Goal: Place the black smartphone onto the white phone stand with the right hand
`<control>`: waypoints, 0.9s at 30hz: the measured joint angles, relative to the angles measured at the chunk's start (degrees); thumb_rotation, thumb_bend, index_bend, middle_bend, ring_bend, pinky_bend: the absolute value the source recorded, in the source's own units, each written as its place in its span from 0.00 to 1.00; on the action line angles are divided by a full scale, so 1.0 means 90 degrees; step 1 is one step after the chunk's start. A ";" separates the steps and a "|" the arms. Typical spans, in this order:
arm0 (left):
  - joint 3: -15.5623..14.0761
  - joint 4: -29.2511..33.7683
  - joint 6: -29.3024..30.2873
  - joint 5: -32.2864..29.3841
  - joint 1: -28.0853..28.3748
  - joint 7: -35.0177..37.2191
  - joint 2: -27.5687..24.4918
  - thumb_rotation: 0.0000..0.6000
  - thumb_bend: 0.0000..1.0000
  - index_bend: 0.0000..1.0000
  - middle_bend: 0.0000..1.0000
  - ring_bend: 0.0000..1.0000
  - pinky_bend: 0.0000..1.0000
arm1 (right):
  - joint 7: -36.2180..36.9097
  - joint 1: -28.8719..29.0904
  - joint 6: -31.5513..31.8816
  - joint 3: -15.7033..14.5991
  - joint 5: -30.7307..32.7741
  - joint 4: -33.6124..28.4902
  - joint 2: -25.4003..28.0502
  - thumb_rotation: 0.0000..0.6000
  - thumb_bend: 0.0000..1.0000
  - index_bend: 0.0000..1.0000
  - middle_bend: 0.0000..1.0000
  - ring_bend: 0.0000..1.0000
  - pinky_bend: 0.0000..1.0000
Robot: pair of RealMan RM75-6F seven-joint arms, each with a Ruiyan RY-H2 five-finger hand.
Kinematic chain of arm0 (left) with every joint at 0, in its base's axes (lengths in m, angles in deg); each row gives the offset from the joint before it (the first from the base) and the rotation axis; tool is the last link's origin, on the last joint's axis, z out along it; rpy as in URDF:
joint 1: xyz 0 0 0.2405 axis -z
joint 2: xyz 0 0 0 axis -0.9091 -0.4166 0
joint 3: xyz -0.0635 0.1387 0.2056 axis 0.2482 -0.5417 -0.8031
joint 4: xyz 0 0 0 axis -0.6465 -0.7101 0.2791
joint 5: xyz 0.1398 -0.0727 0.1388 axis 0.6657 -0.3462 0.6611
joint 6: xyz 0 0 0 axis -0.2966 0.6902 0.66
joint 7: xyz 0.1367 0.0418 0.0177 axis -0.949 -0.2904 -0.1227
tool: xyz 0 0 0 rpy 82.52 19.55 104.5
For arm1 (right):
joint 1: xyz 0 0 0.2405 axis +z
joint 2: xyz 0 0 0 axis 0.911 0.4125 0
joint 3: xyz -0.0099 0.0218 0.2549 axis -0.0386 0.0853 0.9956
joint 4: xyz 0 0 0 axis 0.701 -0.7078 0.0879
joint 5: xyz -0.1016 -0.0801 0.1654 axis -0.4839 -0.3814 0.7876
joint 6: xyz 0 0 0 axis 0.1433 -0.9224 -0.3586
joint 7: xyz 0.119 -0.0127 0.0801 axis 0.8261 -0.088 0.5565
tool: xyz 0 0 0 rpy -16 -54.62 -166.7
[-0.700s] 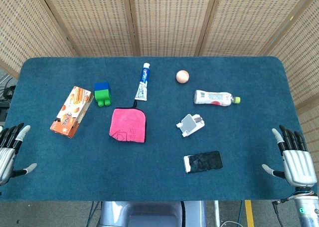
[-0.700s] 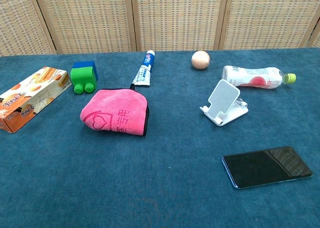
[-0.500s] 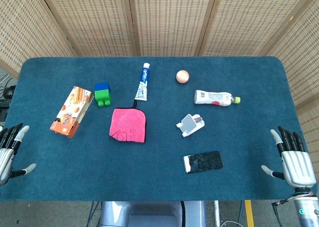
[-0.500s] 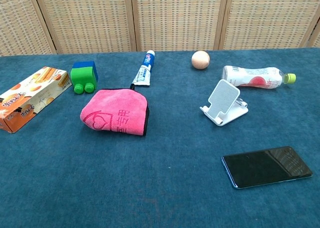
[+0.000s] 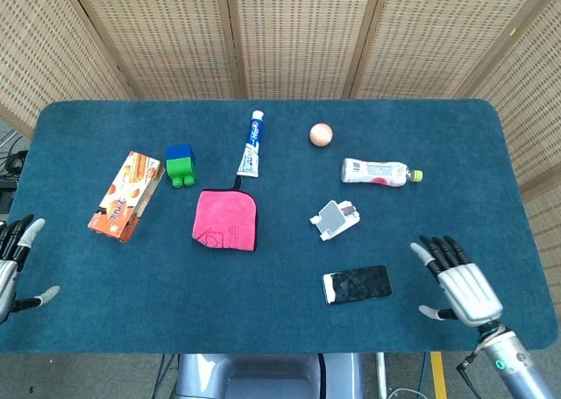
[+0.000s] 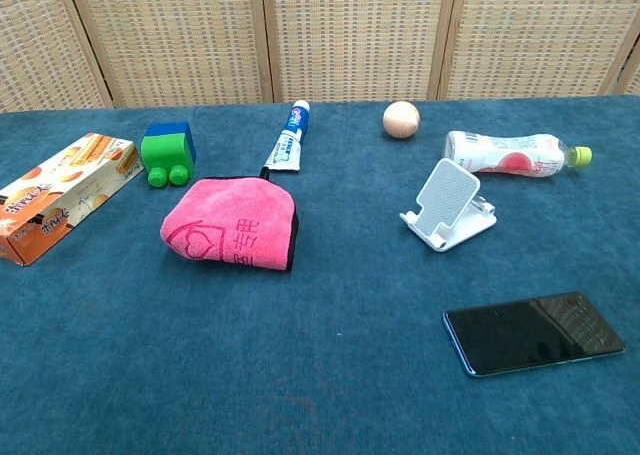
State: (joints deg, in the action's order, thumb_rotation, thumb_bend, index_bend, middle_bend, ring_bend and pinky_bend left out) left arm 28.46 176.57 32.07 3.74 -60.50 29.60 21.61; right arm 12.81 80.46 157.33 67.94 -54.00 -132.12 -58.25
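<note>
Lying flat and face up on the blue desk [image 5: 105, 320], the black smartphone [image 5: 358, 285] sits near the front edge, just in front of the white phone stand [image 5: 334, 219] but clearly apart from it. The stand's sloped back plate tilts away from the phone toward the rear, as the chest view shows, so the phone will probably need lifting and tipping to lean against it. The right hand [image 5: 462, 283] hovers palm down just right of the phone, fingers spread and holding nothing, well placed for a reach inward to its near end. The grasp has not begun. The left hand [image 5: 12, 272] waits at the far left edge, fingers apart and empty, clear of the work. A plastic bottle [image 5: 379, 172] lies on its side behind the stand, near enough that a careless approach might nudge it.
</note>
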 measured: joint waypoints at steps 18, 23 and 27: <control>0.0026 -0.0020 -0.0202 -0.0122 0.0068 0.0147 -0.0088 1.00 0.00 0.00 0.00 0.00 0.00 | -0.0882 0.1254 -0.1699 0.0207 0.0214 0.0376 -0.1193 1.00 0.03 0.17 0.22 0.16 0.21; 0.0027 -0.0018 -0.0243 -0.0149 0.0081 0.0152 -0.0102 1.00 0.00 0.00 0.00 0.00 0.00 | -0.1112 0.1373 -0.1907 0.0254 0.0496 0.0525 -0.1438 1.00 0.06 0.18 0.24 0.18 0.21; 0.0031 -0.0016 -0.0264 -0.0168 0.0089 0.0148 -0.0105 1.00 0.00 0.00 0.00 0.00 0.00 | -0.1212 0.1420 -0.2001 0.0264 0.0660 0.0581 -0.1529 1.00 0.10 0.20 0.26 0.20 0.22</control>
State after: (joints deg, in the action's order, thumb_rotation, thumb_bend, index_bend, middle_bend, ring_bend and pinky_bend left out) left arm 28.74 176.42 29.69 2.23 -59.70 30.94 20.67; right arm 1.90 93.24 139.32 70.31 -48.06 -126.89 -72.00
